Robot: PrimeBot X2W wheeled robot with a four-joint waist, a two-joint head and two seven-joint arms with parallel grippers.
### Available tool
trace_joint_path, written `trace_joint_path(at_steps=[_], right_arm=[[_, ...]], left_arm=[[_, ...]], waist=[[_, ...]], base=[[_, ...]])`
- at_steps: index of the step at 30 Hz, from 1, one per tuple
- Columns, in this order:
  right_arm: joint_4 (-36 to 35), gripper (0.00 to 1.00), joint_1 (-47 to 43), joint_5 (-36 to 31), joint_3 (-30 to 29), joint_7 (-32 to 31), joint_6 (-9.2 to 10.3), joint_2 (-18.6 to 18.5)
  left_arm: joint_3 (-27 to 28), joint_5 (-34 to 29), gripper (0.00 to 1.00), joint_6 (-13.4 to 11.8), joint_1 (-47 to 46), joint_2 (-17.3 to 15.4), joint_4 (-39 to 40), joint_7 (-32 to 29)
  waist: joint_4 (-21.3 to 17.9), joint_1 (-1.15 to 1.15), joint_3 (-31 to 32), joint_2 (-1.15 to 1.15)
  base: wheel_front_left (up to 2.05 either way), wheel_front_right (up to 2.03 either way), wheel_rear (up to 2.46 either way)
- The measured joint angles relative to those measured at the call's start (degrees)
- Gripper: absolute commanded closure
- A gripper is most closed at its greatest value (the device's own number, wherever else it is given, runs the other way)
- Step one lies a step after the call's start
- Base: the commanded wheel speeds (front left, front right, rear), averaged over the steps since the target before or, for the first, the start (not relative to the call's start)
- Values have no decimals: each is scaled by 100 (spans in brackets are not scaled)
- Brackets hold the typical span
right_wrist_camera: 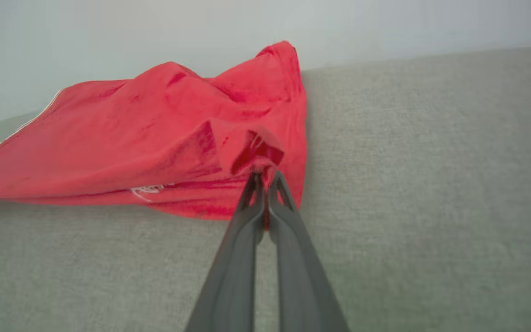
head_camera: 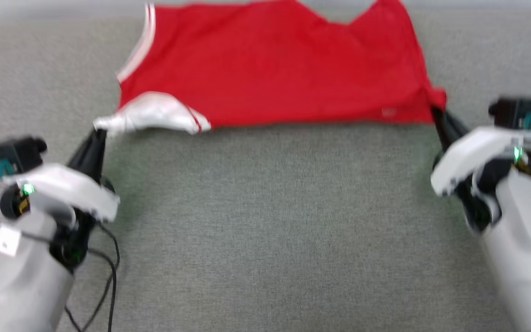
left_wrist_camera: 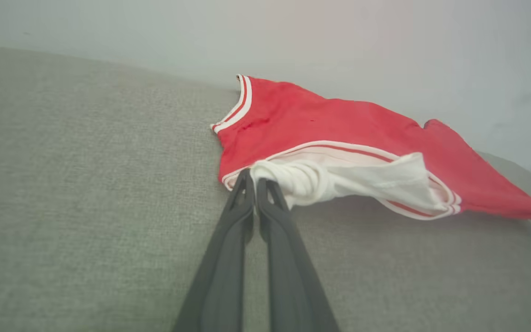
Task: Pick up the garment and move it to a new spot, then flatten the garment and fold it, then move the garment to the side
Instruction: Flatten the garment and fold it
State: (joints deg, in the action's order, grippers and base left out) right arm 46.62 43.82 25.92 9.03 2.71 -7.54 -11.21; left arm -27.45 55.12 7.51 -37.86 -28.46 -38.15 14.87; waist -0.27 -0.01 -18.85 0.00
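In the head view the garment (head_camera: 274, 69) lies spread over the far half of a grey cloth surface (head_camera: 265, 221), plain red side up, its near edge running almost straight from one gripper to the other. The left gripper (head_camera: 100, 133) reaches in from the lower left, its dark fingers drawn together on a bunched white sleeve end (head_camera: 152, 115) at the garment's near left corner. The right gripper (head_camera: 435, 111) comes from the lower right and pinches the red near right corner, where the cloth puckers into a small peak. This picture is blurred, so fine detail along the hem is hard to read. In the left wrist view the left gripper (left_wrist_camera: 255, 179) shows both fingers pressed nearly flat against each other, their tips nipping the twisted white sleeve end (left_wrist_camera: 339, 182); the red body of the garment (left_wrist_camera: 316, 120) trails away to the right over the grey surface toward a pale wall (left_wrist_camera: 265, 37). In the right wrist view the right gripper (right_wrist_camera: 265, 177) is closed tight on a fold of red cloth, which lifts slightly at the tips, while the rest of the garment (right_wrist_camera: 155, 129) rumples away to the left with a small white mark (right_wrist_camera: 148, 190) near its hem.
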Motion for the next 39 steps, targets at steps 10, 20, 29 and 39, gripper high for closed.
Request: trace_joint_path(at_steps=[10,20,29,39], right_arm=[[-1196,100,-2048,144,21,-254,0,-237],[-2786,100,-4177,-137,-676,-896,0,8],[-4372,100,-5855,-643,-1384,-1778,-1,543],[-5185,100,-6147,-920,-1668,-2407,1,781]], left_arm=[[307,-359,100,-530,2066,-34,1128,3],[158,-219,100,-1288,3861,-343,2301,-431],[169,183,100,-1829,4971,-660,3326,-1023],[363,177,100,-2043,4908,-964,4270,-1194]], waist=[[47,-1,901,0],[120,-1,1610,0],[311,0,1950,0],[314,0,1798,0]], base=[[0,0,0],[0,0,0],[0,0,0],[0,0,0]])
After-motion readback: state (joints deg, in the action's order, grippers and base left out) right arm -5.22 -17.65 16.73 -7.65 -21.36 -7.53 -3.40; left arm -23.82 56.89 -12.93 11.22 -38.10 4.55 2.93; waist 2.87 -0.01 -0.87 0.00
